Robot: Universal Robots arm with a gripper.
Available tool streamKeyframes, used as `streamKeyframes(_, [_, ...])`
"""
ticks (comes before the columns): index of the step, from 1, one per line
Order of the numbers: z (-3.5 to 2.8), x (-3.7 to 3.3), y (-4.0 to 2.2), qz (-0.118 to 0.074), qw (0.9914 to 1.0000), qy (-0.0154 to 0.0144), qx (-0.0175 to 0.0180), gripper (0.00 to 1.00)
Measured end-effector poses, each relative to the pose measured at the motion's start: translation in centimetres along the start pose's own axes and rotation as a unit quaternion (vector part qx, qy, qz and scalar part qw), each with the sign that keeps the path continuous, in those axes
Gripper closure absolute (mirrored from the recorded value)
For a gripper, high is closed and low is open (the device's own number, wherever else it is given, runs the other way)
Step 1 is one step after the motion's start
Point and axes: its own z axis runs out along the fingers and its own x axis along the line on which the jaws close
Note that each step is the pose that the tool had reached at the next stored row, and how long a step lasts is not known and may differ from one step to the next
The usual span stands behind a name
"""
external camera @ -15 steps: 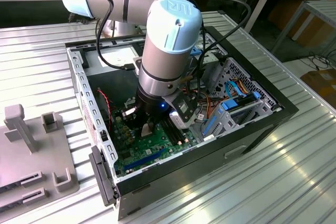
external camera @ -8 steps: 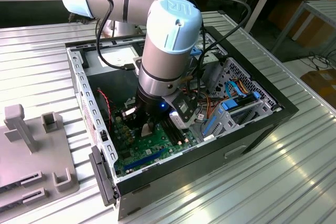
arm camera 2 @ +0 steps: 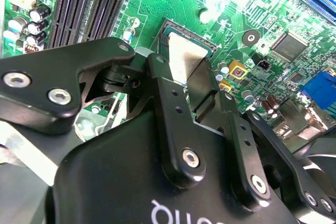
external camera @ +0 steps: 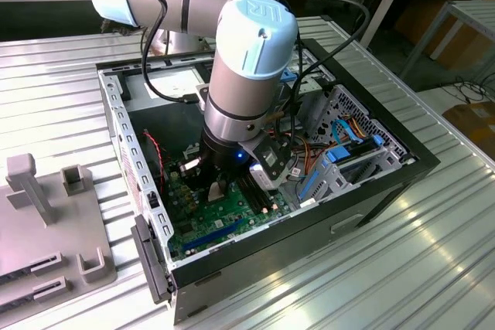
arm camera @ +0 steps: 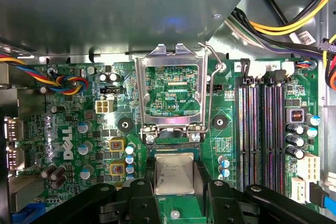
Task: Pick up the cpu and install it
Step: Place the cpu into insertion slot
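Note:
The cpu (arm camera: 175,174), a small silver-grey square, sits between my gripper's (arm camera: 176,183) two black fingers (arm camera: 143,198). It is right over the open socket (arm camera: 173,149) on the green motherboard (arm camera: 73,129). The second wrist view shows the cpu (arm camera 2: 185,59) clamped at the fingertips (arm camera 2: 164,80), low over the dark socket edge (arm camera 2: 207,41). The hinged metal socket frame (arm camera: 170,59) stands swung up and open beyond the chip. In the exterior view my gripper (external camera: 219,188) reaches down inside the computer case (external camera: 371,183) to the motherboard (external camera: 213,226).
Long black memory slots (arm camera: 260,135) run beside the socket. Coloured cable bundles (arm camera: 68,84) and yellow wires (arm camera: 294,24) hang near the board. A drive cage with blue parts (external camera: 348,152) fills the case's right end in the exterior view. A grey fixture (external camera: 46,214) stands at that view's left.

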Motion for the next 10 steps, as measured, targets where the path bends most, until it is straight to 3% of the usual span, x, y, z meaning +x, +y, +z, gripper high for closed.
streamKeyframes(10, [0.01,0.00,0.03,0.000,1.00000,0.0000,-0.0002,0.60])
